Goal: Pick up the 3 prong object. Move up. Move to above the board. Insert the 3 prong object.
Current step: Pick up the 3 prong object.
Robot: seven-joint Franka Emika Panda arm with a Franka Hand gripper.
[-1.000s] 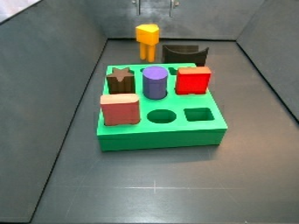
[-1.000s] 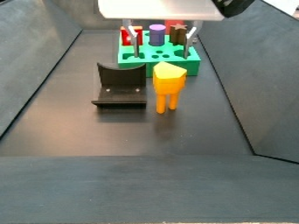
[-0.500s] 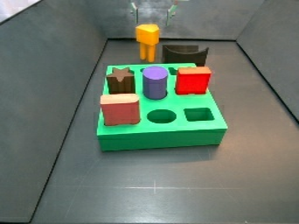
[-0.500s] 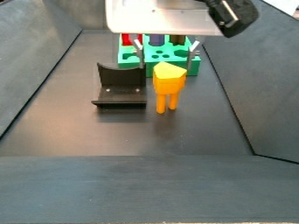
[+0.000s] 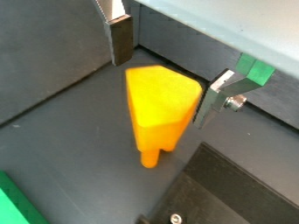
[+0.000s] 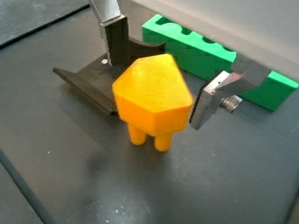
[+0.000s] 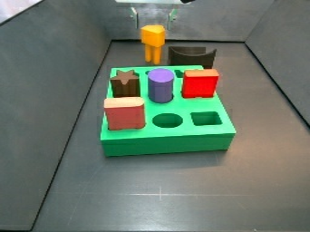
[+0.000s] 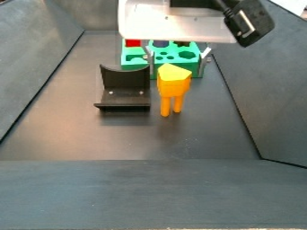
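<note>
Gripper (image 6: 158,59) hangs over the 3 prong object (image 6: 149,96) near the far wall — I see its silver fingers (image 5: 121,39) spread wide on either side, gripping nothing. That orange piece stands upright beside the fixture (image 8: 118,87), apart from the board (image 7: 166,120).

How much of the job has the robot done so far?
Nothing is finished yet. The 3 prong object stands on the floor, away from the board. In hand: the open gripper sits around it, fingers on either side, not squeezing. Left: grab, lift, carry over the board, insert.
</note>
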